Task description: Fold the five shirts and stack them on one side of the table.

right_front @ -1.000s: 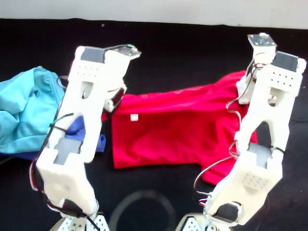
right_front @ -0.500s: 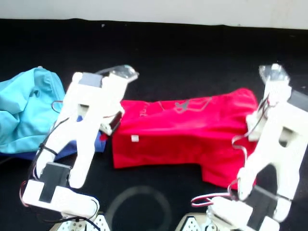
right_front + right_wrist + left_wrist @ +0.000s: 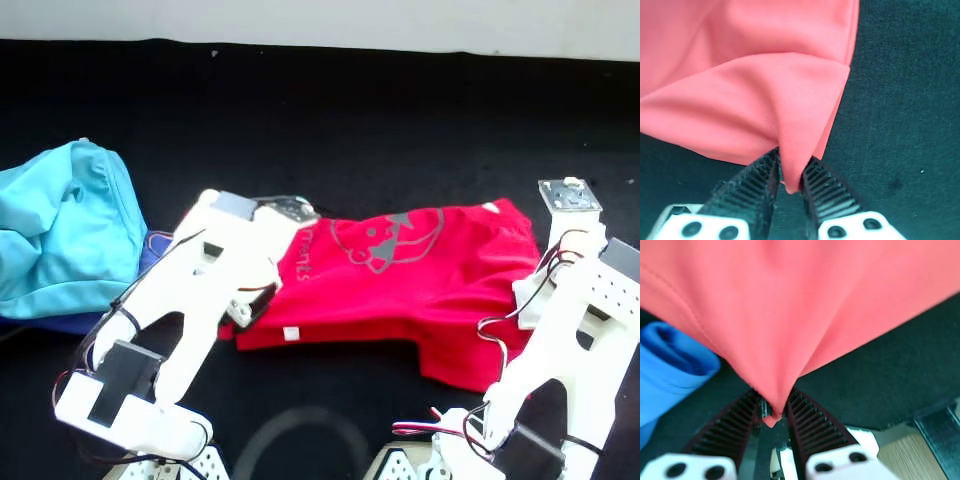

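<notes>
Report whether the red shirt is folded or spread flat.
Partly folded: the red shirt lies doubled over, a lower layer sticking out beneath; the left gripper and right gripper each pinch its fabric.

We see a table [image 3: 380, 120] w/ a black cover across the whole high view. On it: a red shirt [image 3: 400, 280] approx. mid-table, print side up, far half folded over toward the front; a turquoise shirt [image 3: 60, 240] bunched up on the left arm's side; a blue shirt [image 3: 670, 370] partly under the turquoise one, just beside the red shirt's corner. Near the front edge we make out a faint grey ring [image 3: 290, 425].
</notes>
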Controlling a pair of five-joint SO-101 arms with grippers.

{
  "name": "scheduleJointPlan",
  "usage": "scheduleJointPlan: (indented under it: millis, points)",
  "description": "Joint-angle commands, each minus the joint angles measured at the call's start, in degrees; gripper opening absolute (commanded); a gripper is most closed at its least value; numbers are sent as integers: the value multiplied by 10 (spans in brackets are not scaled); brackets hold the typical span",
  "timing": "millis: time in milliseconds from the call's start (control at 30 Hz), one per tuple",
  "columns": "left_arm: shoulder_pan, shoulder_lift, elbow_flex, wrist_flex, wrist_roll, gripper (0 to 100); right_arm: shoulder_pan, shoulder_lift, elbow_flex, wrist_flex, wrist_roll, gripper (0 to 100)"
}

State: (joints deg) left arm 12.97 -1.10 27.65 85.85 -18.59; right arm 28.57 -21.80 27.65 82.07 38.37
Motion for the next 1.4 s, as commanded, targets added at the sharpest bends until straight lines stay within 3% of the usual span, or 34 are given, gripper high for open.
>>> scheduleJointPlan:
  millis: [0,367,1267,1367]
  points:
    - [6,-27,2,-10,4,8,18,-22,-3,-7,36,6]
    - [66,-22,3,-33,20,8,29,-18,3,-17,55,6]
    - [64,-26,61,-74,33,11,33,-23,63,-65,57,6]
    - [64,-27,61,-74,34,57,31,-23,64,-63,57,11]
